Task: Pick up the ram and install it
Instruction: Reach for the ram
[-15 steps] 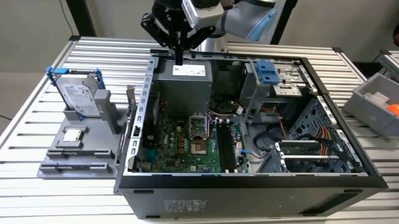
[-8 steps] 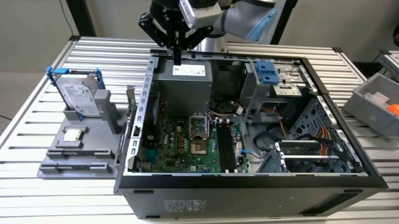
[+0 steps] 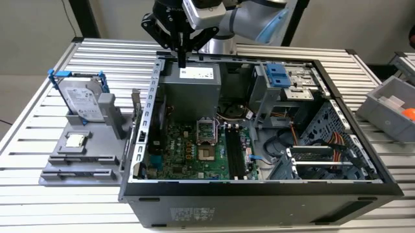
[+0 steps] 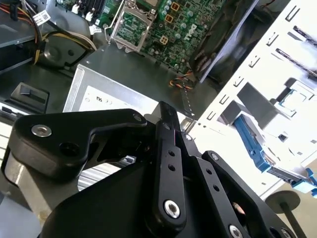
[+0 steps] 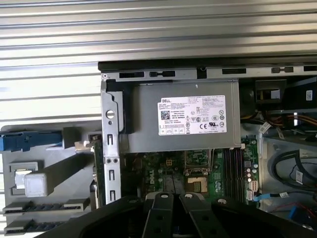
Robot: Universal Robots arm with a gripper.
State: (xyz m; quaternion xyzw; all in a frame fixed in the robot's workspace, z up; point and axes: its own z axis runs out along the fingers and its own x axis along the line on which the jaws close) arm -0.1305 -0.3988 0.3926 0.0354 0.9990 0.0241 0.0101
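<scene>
1. We take the ram [image 3: 136, 108] to be the thin stick in either of the two long, low holders at the front of the gray fixture [image 3: 77, 167], just outside the computer case [image 3: 259, 208], on the exterior view's left. Nothing holds it.
2. The gripper [image 3: 183, 65] hangs above the case's far rim, over the power supply [image 3: 189, 90], well apart from the ram. Its fingers are drawn together, and we see nothing between them. Coming down this narrow, they would likely strike the stick's top edge rather than straddle it.
3. The ram sits a little apart from the case wall, so we judge there is some room on that side. A finger could still catch the fixture and knock the stick askew.
4. A thin board gripped on its edges may tilt in the grasp. If it tilts, it would probably jam or miss the memory slots [image 3: 233, 153] inside the case, beside the CPU socket [image 3: 206, 131].
5. The hard drive [image 3: 84, 99] and the CPU chip [image 3: 77, 141] share the fixture outside the case, behind the ram. A poorly aimed approach might bump either one.
6. Loose cables [image 3: 324, 141] lie inside the case and could snag a low-moving arm.
</scene>
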